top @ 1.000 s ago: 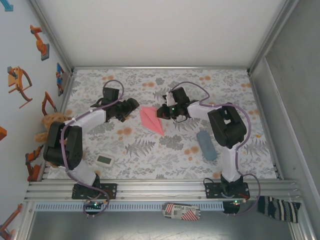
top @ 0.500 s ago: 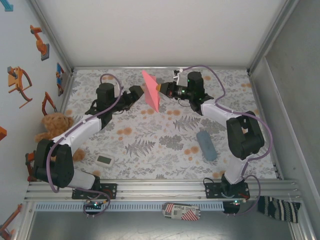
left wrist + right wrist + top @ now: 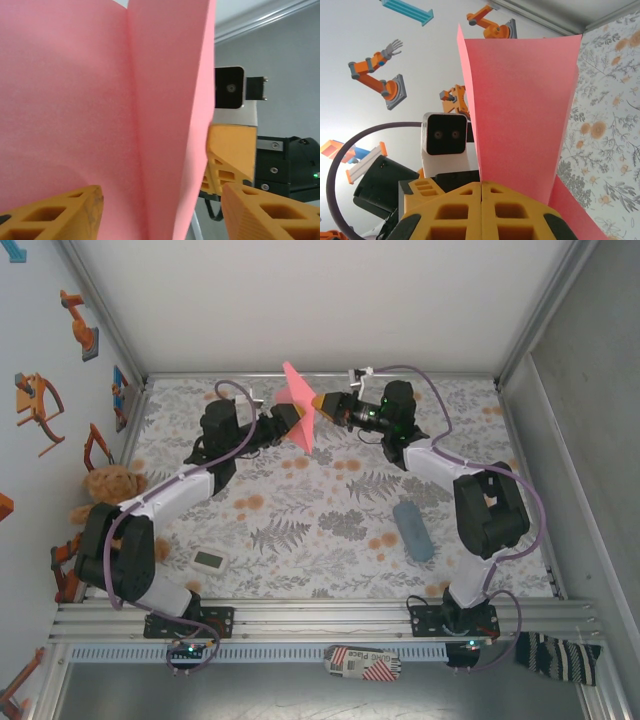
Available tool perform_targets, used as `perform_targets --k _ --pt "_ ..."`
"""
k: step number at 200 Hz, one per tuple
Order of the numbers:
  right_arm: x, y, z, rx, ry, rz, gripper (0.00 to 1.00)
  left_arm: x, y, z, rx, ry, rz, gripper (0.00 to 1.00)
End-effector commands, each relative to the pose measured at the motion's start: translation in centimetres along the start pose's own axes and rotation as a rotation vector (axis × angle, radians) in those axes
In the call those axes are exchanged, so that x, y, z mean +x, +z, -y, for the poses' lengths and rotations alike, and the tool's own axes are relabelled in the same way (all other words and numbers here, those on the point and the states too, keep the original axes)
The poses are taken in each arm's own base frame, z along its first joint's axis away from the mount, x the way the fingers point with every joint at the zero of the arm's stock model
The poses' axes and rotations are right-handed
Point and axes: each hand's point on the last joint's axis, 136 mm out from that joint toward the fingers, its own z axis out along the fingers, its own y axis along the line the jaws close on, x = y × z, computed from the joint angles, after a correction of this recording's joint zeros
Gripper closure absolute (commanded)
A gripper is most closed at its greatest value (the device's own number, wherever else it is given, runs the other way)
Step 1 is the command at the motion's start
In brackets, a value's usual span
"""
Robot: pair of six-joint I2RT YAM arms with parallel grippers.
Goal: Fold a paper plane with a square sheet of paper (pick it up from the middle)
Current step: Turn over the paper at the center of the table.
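Two hands here. My right gripper [image 3: 481, 187] is clamped shut on the one pink paper [image 3: 520, 100], with both pads squeezed together on it. It's holding the paper up in the air, well clear of the table [image 3: 330, 530]. The paper is a creased wedge that fans out past my right fingertips.

My left gripper [image 3: 160, 215] sits nose to nose with the right one. Its two fingers are spread, one on each side of the paper. There's a visible gap on one side, so it's loose around the paper and not pinching. So that's one paper sitting right between my two hands.

Further out, down on the floral table:
- One grey-blue pouch [image 3: 412, 530], back behind my right hand near that arm's elbow.
- One teddy [image 3: 105, 490], off behind my left hand at the table edge.
- One small white gadget [image 3: 209, 559], further back near my left arm's base.
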Motion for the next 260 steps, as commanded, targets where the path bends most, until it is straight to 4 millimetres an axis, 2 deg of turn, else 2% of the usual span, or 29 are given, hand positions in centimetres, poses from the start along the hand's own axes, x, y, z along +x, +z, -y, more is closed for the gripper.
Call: perform_targets --k 1,51,81,119,177,207,219,235,260 --pt "-0.8 -1.0 -3.2 -0.080 -0.038 0.022 1.00 -0.5 0.4 4.0 0.125 0.054 -0.011 0.43" --pt "-1.3 -1.3 -3.3 -0.107 -0.008 0.043 1.00 -0.7 0.3 6.1 0.216 0.043 -0.031 0.50" --pt "-1.6 -1.4 -3.6 -0.125 -0.002 0.052 1.00 -0.5 0.2 5.8 0.192 0.045 -0.034 0.54" --pt "-1.6 -1.4 -3.6 -0.134 0.007 0.050 1.00 -0.4 0.5 5.2 0.175 0.036 -0.044 0.65" --pt "-1.7 -1.6 -3.5 -0.131 0.019 0.055 1.00 -0.8 0.5 5.6 0.183 0.045 -0.037 0.79" --pt "-1.9 -2.0 -3.4 -0.124 0.026 0.071 0.92 -0.9 0.4 5.6 0.177 0.057 -0.029 0.84" --pt "-2.0 -2.3 -2.9 -0.111 0.035 0.084 0.85 -1.1 0.4 5.4 0.163 0.066 -0.023 0.86" --pt "-2.1 -2.7 -2.1 -0.080 0.045 0.100 0.82 -1.0 0.3 5.1 0.141 0.079 -0.025 0.88" --pt "-2.0 -3.2 -0.8 -0.009 0.038 0.114 0.75 -1.0 0.0 3.5 0.044 0.105 -0.021 0.90"
